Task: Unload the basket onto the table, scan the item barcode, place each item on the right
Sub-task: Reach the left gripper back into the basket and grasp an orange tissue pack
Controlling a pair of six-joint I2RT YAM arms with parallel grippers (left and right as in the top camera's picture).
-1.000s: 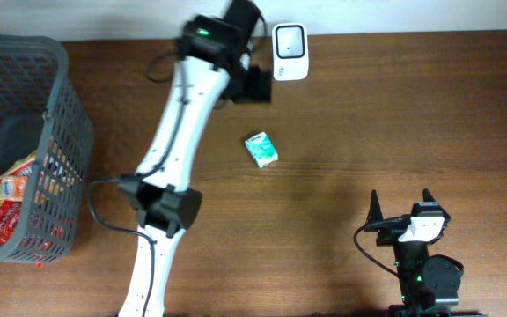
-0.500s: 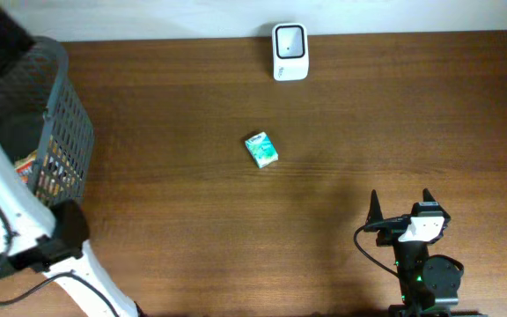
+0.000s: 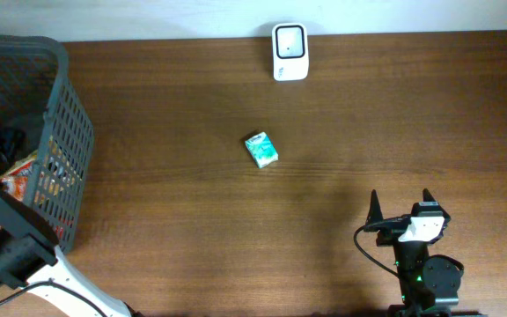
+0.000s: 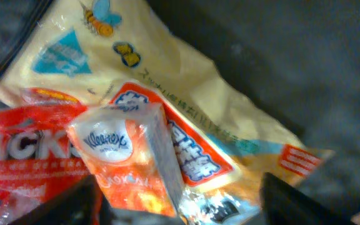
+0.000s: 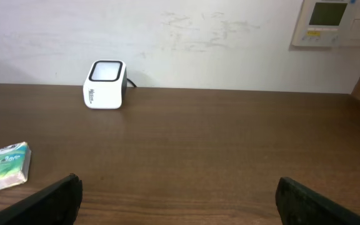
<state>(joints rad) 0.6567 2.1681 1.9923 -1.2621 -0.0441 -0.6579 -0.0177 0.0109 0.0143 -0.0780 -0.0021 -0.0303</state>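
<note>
The left hand (image 4: 180,205) hangs spread wide over an orange tissue pack (image 4: 127,159) in the basket (image 3: 67,114), while the right hand (image 5: 179,199) sits released above the desk (image 5: 199,137).

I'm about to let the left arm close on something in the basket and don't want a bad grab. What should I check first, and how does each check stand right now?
1. Left gripper lined up on an item: ok, the orange tissue pack lies between its jaws.
2. Left jaws apart, nothing held: ok.
3. Pack free to lift: cannot tell; it rests against a yellow snack bag and a red packet.
4. Barcode on the pack in sight: cannot tell.
5. Scanner unobstructed: ok.
6. Right gripper out of the way: ok, open and empty.
</note>
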